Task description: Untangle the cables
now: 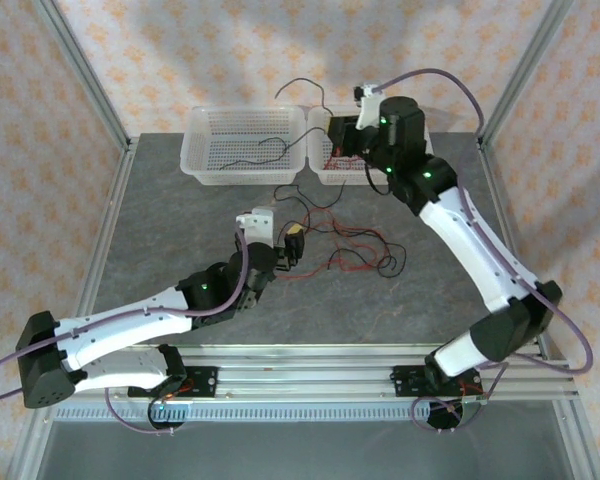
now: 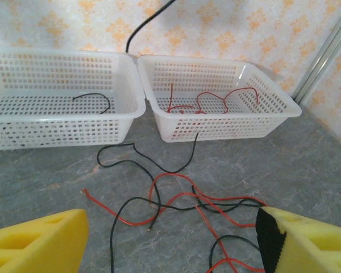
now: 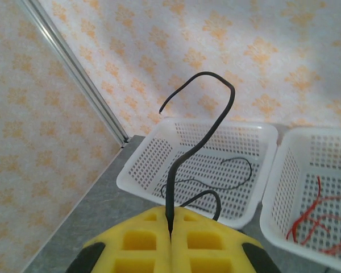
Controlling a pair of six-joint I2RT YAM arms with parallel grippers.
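Holds the left arm [image 1: 130,320] low and stretched forward, elbow bent, wrist level. Spreads the left gripper [image 1: 288,245] [image 2: 170,244] wide, yellow fingers [image 2: 40,242] well apart and closed on nothing. Extends the right arm [image 1: 475,250] far forward from its base, angled inward past the elbow. Keeps the right gripper [image 1: 342,138] [image 3: 170,242] pressed together, pads meeting, pinching a black cable [image 3: 207,136] that rises upward from the seam.

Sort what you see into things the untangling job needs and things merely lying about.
Job: tangled cables on the table; held black cable, pinched in the right claw; left basket with binned black cable; right basket with binned red cables.
Lying about: purple arm cables; frame post.
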